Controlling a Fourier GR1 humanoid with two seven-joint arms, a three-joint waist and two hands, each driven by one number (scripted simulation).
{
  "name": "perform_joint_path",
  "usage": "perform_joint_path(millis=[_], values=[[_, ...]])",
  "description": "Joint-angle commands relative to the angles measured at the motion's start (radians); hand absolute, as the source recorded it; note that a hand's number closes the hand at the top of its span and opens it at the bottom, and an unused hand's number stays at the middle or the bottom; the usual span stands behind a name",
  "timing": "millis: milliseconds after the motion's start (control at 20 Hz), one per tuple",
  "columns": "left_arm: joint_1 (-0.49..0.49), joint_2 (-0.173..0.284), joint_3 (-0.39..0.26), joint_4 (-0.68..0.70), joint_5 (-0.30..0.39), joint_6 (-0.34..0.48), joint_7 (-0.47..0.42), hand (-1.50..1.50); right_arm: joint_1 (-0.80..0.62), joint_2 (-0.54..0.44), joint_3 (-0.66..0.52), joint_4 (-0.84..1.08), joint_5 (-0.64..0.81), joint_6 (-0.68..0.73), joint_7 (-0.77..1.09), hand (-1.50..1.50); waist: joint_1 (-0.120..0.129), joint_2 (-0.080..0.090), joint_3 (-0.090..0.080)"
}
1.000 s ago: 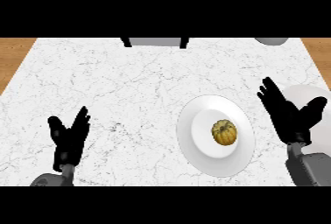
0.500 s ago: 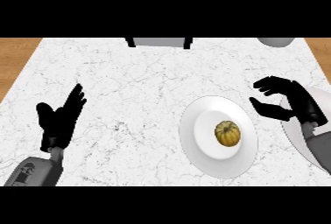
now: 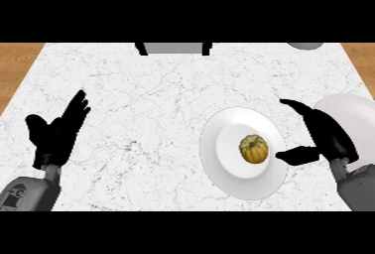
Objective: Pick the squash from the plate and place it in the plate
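The squash [image 3: 253, 149] sits in the middle of the white plate [image 3: 219, 158], just right of the counter's [image 3: 161, 94] middle. My right hand [image 3: 326, 136] is beside that plate, on its right side, because I want to grab the squash. The fingers are spread wide with the thumb pointing at the squash, close but not touching. It holds nothing. A second plate [image 3: 351, 111] lies at the right edge, partly behind my hand; I think the squash goes there. My left hand [image 3: 57, 134] rests open near the left edge.

Kitchen, white marble counter [image 3: 161, 89], wooden floor [image 3: 18, 59], white plates [image 3: 227, 163], squash [image 3: 253, 149]
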Motion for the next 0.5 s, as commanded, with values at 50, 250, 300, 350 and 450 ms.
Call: perform_joint_path(millis=[50, 250, 300, 350, 450], values=[[-0.002, -0.029, 0.003, 0.038, -0.014, -0.019, -0.024, 0.00, -0.044, -0.012, 0.062, -0.113, 0.043, 0.168, 0.210, -1.50, -0.004, 0.002, 0.001], [-0.026, -0.005, 0.031, -0.032, -0.021, -0.022, 0.053, 0.00, -0.134, 0.058, 0.052, -0.070, 0.078, 0.272, 0.295, -1.50, 0.006, 0.003, 0.002], [-0.020, -0.010, 0.050, -0.006, -0.004, -0.048, 0.024, 0.00, -0.162, 0.082, 0.056, -0.075, 0.095, 0.293, 0.338, -1.50, 0.006, 0.004, 0.002], [-0.007, -0.015, 0.031, -0.044, -0.024, -0.030, 0.063, 0.00, -0.125, 0.091, 0.072, -0.103, 0.105, 0.306, 0.358, -1.50, 0.004, 0.003, 0.002], [-0.007, 0.006, 0.050, -0.044, -0.029, -0.048, 0.041, 0.00, -0.135, 0.080, 0.058, -0.118, 0.067, 0.389, 0.409, -1.50, 0.002, 0.002, 0.002]])
